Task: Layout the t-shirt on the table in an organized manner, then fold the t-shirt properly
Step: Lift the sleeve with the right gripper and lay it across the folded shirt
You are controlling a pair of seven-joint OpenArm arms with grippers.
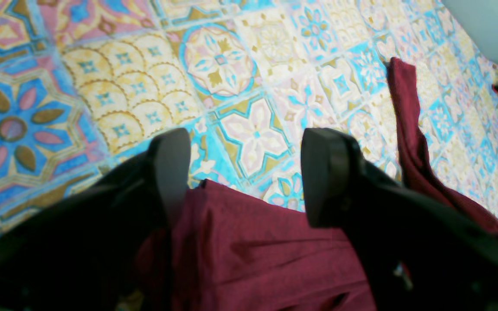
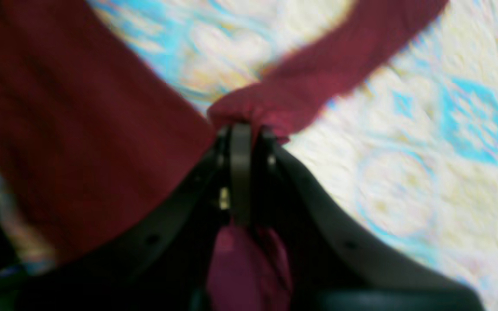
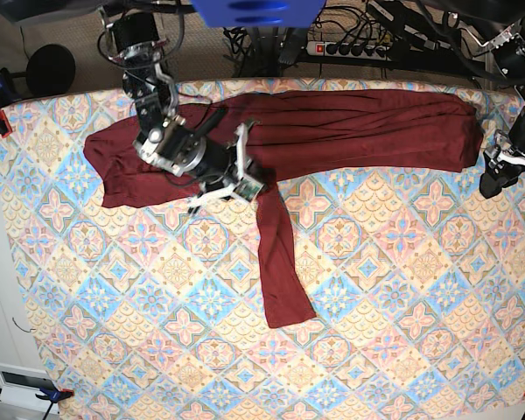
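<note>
Power strip [image 3: 350,48], tangled cables [image 3: 254,39]

right wrist view blurred throughout, t-shirt [image 2: 76,129] cut off at its left edge, table [image 2: 404,172] pattern smeared

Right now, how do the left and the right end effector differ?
The left end effector is open and holds nothing; the right end effector is shut on the shirt. The left stands at the shirt's end by the table edge; the right is where a sleeve joins. Both are black.
</note>
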